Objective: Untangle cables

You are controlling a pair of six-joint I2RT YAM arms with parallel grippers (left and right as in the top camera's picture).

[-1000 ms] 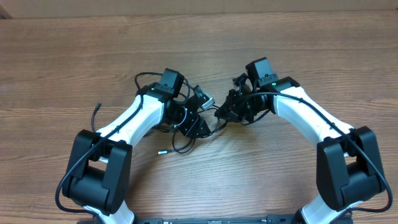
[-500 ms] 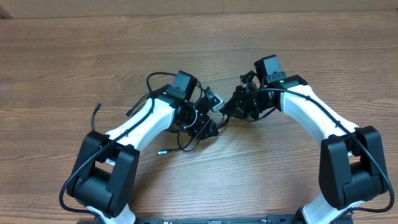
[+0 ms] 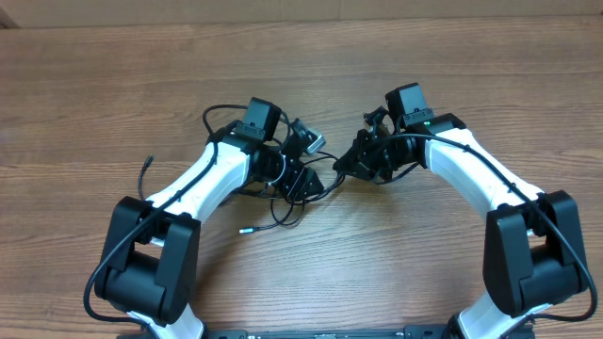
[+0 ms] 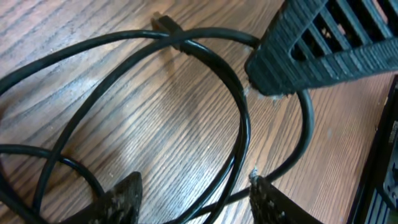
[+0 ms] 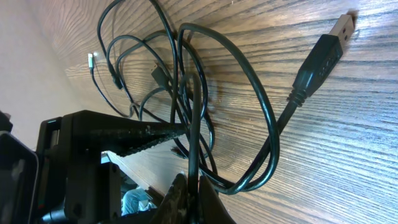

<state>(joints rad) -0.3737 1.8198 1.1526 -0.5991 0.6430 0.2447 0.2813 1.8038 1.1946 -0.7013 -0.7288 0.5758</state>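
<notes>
Table [image 3: 113, 85]: wood grain. The left arm [image 3: 203, 179] angles in toward the centre.

Cables [image 3: 283, 209]: a tangled heap at mid-table, partly under the left gripper [image 4: 196, 199]. One small light-tipped plug [image 3: 243, 230] trails out at the lower left.

Left gripper: low over the wood with its jaws about half open. Several loops cross the gap between them, and none is pinched. A black ribbed finger [image 4: 323, 43] enters this view from the upper right, its tip against a strand.

Right gripper [image 5: 189, 196]: just beside the left one, jaws clenched on a single strand that rises out of the heap. A USB plug [image 5: 323, 50] lies flat on the wood beyond the loops.

From overhead, both grippers cover the upper part of the tangle, so the crossings there cannot be traced.
</notes>
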